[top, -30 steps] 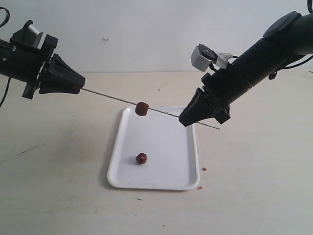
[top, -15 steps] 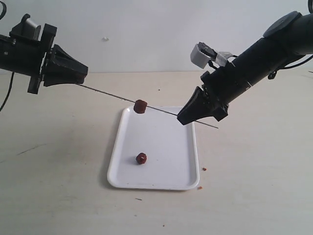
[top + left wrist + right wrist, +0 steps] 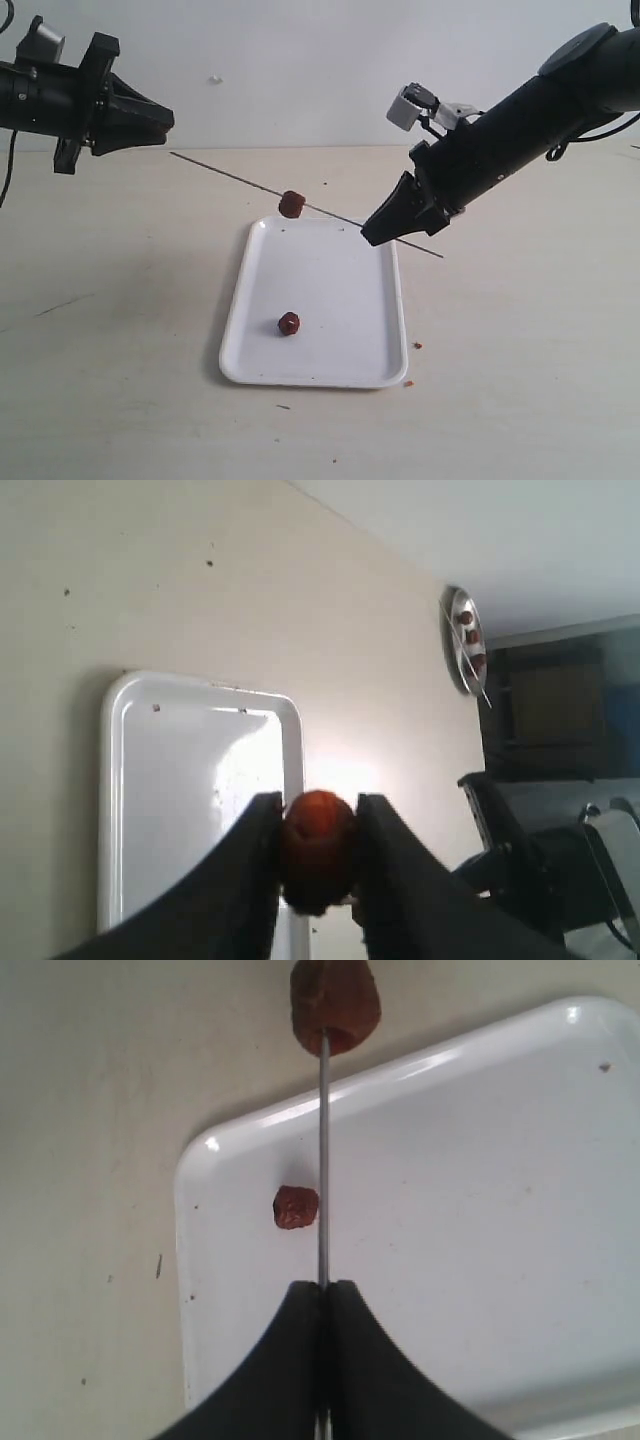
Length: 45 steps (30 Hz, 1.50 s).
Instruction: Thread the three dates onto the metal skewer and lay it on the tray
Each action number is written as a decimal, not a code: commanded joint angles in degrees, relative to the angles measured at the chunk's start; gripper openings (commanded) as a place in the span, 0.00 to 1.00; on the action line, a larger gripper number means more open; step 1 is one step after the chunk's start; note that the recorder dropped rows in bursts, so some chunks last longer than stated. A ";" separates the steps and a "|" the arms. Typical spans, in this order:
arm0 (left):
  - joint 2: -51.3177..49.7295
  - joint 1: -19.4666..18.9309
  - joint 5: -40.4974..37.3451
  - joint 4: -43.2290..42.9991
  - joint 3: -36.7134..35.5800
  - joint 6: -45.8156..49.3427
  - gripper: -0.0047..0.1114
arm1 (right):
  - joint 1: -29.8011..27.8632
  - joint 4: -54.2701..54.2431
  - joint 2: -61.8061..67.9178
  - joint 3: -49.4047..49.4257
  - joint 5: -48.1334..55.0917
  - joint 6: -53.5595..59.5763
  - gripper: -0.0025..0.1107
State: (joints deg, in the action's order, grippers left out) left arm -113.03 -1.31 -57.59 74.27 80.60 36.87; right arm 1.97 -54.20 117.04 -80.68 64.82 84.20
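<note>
The right claw (image 3: 372, 233) pinches the skewer (image 3: 230, 177), a threaded date (image 3: 291, 204) sits on it over the tray's (image 3: 370, 300) far rim and a loose date (image 3: 288, 323) lies inside, so the left claw (image 3: 165, 118), clamped on its held date (image 3: 318, 845) near the free tip, should centre it and push straight along the rod.

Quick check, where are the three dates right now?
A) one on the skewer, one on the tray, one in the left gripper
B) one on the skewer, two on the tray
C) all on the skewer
A: the threaded date sits on the metal skewer, the loose date lies on the tray, and the left gripper pinches the third date.
</note>
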 commanded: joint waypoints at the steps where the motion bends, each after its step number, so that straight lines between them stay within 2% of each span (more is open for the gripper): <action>1: 0.29 1.40 3.63 1.60 0.02 0.65 0.27 | 0.06 -3.68 -0.31 -0.34 -1.71 -0.92 0.02; 10: 0.29 5.85 10.21 1.93 0.02 0.90 0.27 | 0.06 -5.07 -0.31 -0.34 -1.72 -0.78 0.02; 17: 0.29 6.00 10.39 2.17 0.02 0.90 0.27 | 0.06 -6.90 -0.31 -0.34 -4.20 -2.38 0.02; 27: 0.29 6.08 11.40 5.55 0.02 1.16 0.27 | 0.06 -19.87 -0.31 -0.34 -4.87 -9.49 0.02; 32: 0.29 6.08 12.79 6.92 0.02 2.68 0.27 | 0.06 -19.90 -0.31 -0.23 -4.46 -13.10 0.02; 38: 0.29 6.08 13.98 14.42 0.02 8.61 0.27 | 0.06 -19.44 -0.31 -0.23 -4.23 -19.74 0.02; 42: 0.29 6.25 13.98 14.87 0.02 11.19 0.27 | 1.91 -19.57 -0.31 -0.23 -6.20 -20.27 0.02; 45: 0.29 7.80 15.00 14.76 0.02 12.40 0.25 | 6.02 -20.00 -0.31 -0.23 -10.70 -20.38 0.02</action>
State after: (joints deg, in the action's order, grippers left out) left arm -113.03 4.69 -40.22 88.53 80.60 48.26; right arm 5.77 -72.50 117.04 -80.68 59.41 65.00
